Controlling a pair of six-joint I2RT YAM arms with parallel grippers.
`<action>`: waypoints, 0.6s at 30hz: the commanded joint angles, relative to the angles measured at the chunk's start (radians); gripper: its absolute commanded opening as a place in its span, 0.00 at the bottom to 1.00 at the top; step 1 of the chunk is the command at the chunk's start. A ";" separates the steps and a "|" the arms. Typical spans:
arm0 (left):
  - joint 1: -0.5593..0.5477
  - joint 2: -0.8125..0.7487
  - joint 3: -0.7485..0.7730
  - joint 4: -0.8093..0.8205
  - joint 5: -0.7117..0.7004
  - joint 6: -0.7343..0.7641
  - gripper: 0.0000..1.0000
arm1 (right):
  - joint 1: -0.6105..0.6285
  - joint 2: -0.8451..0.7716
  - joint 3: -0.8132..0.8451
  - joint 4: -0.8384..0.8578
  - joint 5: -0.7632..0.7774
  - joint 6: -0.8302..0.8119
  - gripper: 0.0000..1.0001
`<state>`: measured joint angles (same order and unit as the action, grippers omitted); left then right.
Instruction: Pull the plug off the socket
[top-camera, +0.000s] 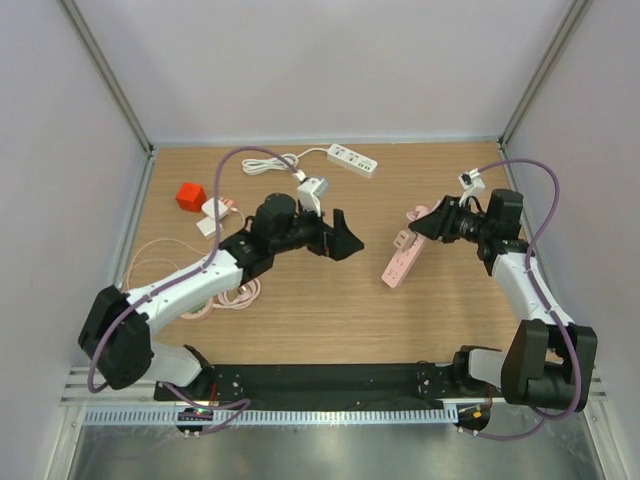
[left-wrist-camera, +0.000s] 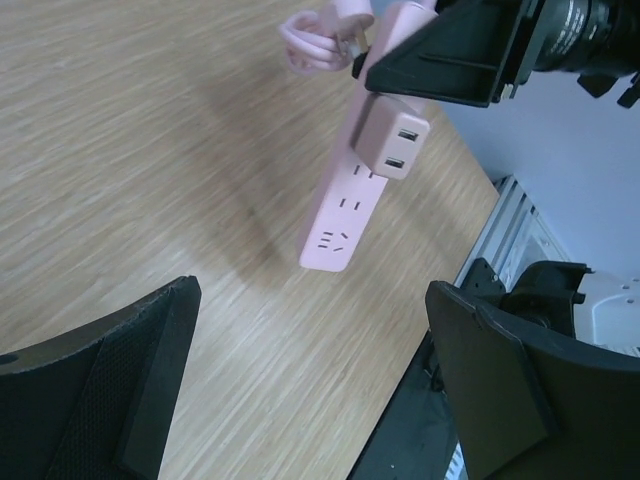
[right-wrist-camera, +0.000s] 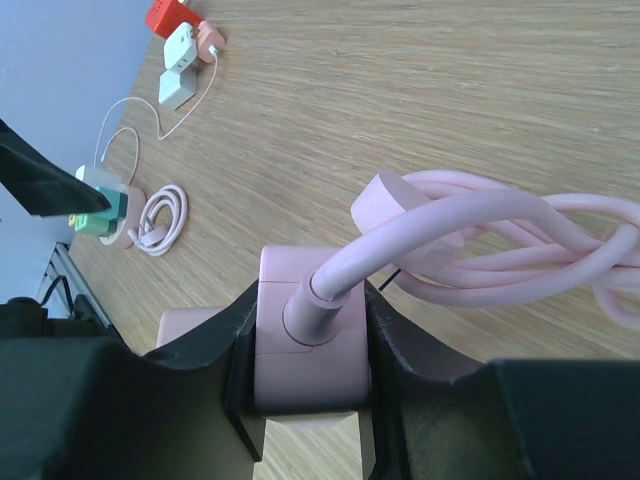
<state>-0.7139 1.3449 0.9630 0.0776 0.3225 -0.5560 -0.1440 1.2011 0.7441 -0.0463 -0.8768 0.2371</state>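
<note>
A pink power strip (top-camera: 402, 258) lies slanted at centre right. A pink cube plug with two USB ports (left-wrist-camera: 392, 142) sits in its upper sockets. My right gripper (top-camera: 428, 222) is shut on the strip's cord end; in the right wrist view the fingers (right-wrist-camera: 200, 370) clamp the pink body (right-wrist-camera: 305, 340) where the bundled pink cord (right-wrist-camera: 480, 230) leaves it. The strip's free end (left-wrist-camera: 335, 240) hangs over its own shadow on the table. My left gripper (top-camera: 352, 238) is open and empty, left of the strip and pointing at it; in its wrist view (left-wrist-camera: 310, 370) the strip lies ahead, well beyond the fingertips.
A white power strip (top-camera: 352, 159) with its cord lies at the back. A red cube (top-camera: 190, 196), white chargers (top-camera: 214, 215) and a coiled pink cable (top-camera: 235, 293) lie at the left. A white-grey camera mount sits on the left wrist. Grey walls close three sides.
</note>
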 joint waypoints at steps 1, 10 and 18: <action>-0.093 0.062 0.089 0.076 -0.091 0.039 1.00 | -0.002 -0.012 0.051 0.105 -0.028 0.034 0.01; -0.262 0.263 0.337 -0.057 -0.313 0.091 0.93 | -0.002 -0.009 0.054 0.105 -0.022 0.053 0.01; -0.320 0.445 0.560 -0.263 -0.456 0.122 0.76 | -0.002 -0.012 0.057 0.103 -0.021 0.053 0.01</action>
<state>-1.0264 1.7603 1.4502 -0.0879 -0.0391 -0.4690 -0.1440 1.2064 0.7441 -0.0444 -0.8742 0.2760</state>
